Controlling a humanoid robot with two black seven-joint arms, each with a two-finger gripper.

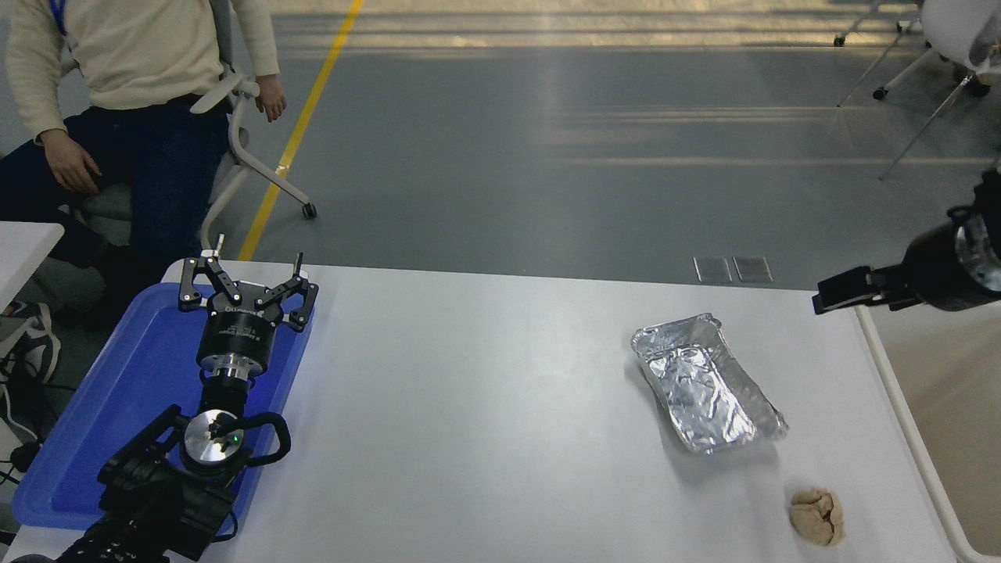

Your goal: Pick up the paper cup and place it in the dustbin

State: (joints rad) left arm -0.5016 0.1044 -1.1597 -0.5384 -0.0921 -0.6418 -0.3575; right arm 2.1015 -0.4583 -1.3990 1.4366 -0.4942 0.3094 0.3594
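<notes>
Head view shows no paper cup; the right black tool (830,291), its state impossible to tell, hangs at the frame's right edge beside the cream-white rectangular plastic dustbin (899,391).

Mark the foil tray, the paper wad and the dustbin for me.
foil tray (708,383): head view, crumpled floor.
paper wad (817,516): head view, its middle.
dustbin (899,391): head view, left rim.
</notes>
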